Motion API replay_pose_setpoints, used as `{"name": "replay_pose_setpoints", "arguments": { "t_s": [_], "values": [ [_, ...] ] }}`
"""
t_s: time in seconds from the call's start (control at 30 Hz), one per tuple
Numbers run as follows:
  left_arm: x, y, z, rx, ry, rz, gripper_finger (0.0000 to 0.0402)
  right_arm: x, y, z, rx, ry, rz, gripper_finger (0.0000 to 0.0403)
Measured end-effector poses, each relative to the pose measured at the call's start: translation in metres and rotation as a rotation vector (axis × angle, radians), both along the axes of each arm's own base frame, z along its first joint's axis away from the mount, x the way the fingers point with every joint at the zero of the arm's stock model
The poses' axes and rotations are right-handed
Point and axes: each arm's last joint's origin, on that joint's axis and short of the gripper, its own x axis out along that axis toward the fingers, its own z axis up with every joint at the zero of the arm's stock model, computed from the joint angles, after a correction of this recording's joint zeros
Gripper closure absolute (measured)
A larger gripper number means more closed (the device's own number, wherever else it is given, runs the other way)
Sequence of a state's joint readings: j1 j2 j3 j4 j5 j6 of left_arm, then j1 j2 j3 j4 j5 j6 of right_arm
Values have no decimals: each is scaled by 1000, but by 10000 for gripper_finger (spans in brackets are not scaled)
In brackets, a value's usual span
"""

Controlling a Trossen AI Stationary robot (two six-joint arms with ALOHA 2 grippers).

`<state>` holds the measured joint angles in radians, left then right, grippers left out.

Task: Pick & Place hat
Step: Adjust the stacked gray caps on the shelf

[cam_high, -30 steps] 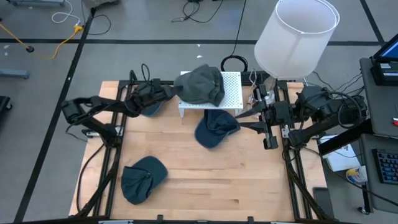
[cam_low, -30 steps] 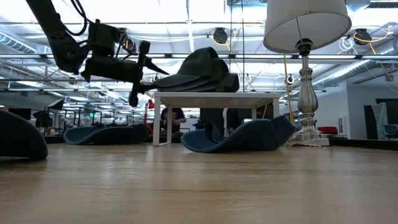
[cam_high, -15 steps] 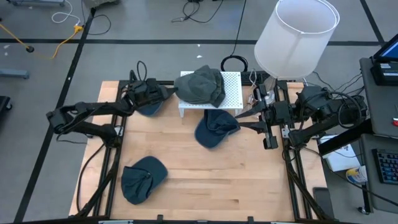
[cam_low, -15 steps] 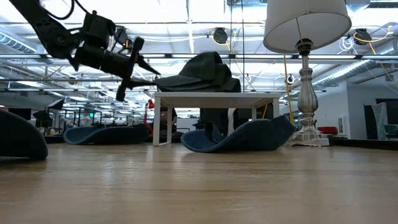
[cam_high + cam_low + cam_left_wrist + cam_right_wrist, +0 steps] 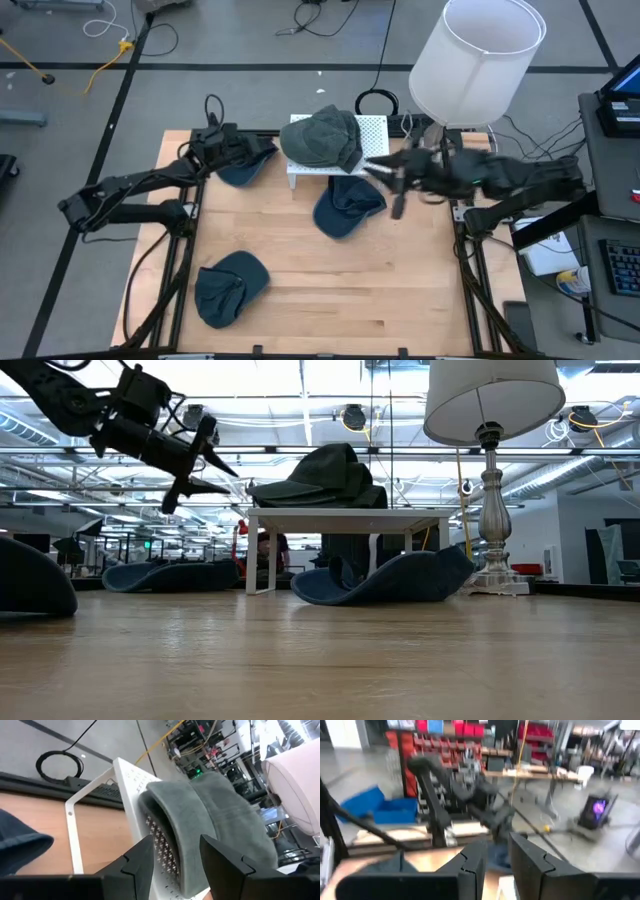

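A grey-green hat (image 5: 325, 138) (image 5: 320, 475) (image 5: 225, 815) lies crown up on top of a white perforated stand (image 5: 374, 140) (image 5: 340, 517) at the table's far middle. My left gripper (image 5: 268, 152) (image 5: 220, 473) (image 5: 175, 865) hangs open in the air just left of the stand, pointing at the hat's brim without touching it. My right gripper (image 5: 386, 186) (image 5: 497, 862) is open and blurred. It hovers at the stand's right near corner, above the edge of a dark blue hat (image 5: 345, 208) (image 5: 390, 580) that rests on the table in front of the stand.
Two more dark blue hats lie on the table, one under the left arm at the far left (image 5: 240, 170) and one at the near left (image 5: 228, 285). A white-shaded lamp (image 5: 475, 60) (image 5: 490, 400) stands at the far right corner. Bare wood fills the near right.
My left gripper has drawn back from the grey hat's brim toward the table's left edge and risen a little, staying open. My right gripper, already beside the blue hat, has come down and a little toward the back, to the stand's right near corner. The hats have kept still.
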<state>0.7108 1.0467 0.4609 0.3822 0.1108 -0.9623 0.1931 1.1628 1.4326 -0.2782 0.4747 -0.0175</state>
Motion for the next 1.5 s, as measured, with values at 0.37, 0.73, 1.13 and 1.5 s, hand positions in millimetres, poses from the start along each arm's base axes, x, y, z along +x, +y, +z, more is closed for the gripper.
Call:
{"name": "replay_pose_setpoints", "arguments": {
  "t_s": [0.37, 0.73, 1.13, 1.5],
  "values": [
    [-8, -2, 11, 21, -47, 2, 240, 58, -12, -93, 82, 218, -306, 330],
    [-7, -5, 12, 4, -64, -15, 240, 82, -40, -164, 129, 231, -819, 330],
    [-9, -4, 7, 8, -1, 63, 241, 61, -81, -207, 166, 236, -1047, 330],
    [-3, 2, -2, -11, 31, 99, 241, 55, -132, -216, 275, 190, -1012, 330]
  ]
}}
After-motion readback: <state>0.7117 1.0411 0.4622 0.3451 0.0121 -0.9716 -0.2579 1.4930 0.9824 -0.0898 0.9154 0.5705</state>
